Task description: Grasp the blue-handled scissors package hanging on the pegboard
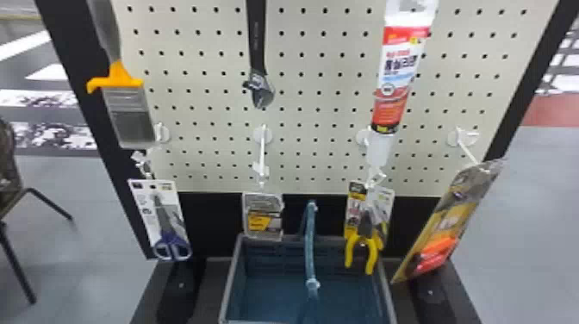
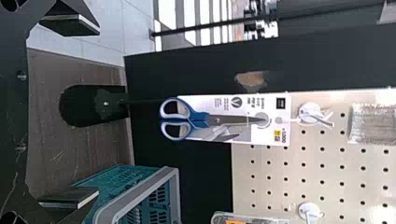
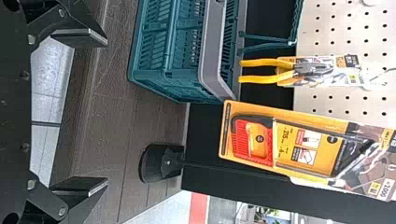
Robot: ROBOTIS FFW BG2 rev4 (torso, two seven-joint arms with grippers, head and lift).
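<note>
The blue-handled scissors package [image 1: 161,222] hangs from a hook at the lower left of the pegboard [image 1: 319,103], handles down. In the left wrist view the scissors package [image 2: 238,119] faces the camera on its white card, the hook through its top. My left gripper [image 2: 72,112] stands open, with nothing between its fingers and a gap between it and the blue handles. My right gripper [image 3: 81,114] is open and holds nothing; pliers [image 3: 299,72] and an orange saw package [image 3: 280,140] hang beyond it.
A teal basket [image 1: 230,288] with a raised handle stands below the board, right of the scissors. A paintbrush [image 1: 129,112] hangs above them, a small package [image 1: 263,217] to their right. Black board legs and feet [image 2: 93,105] are near the left gripper.
</note>
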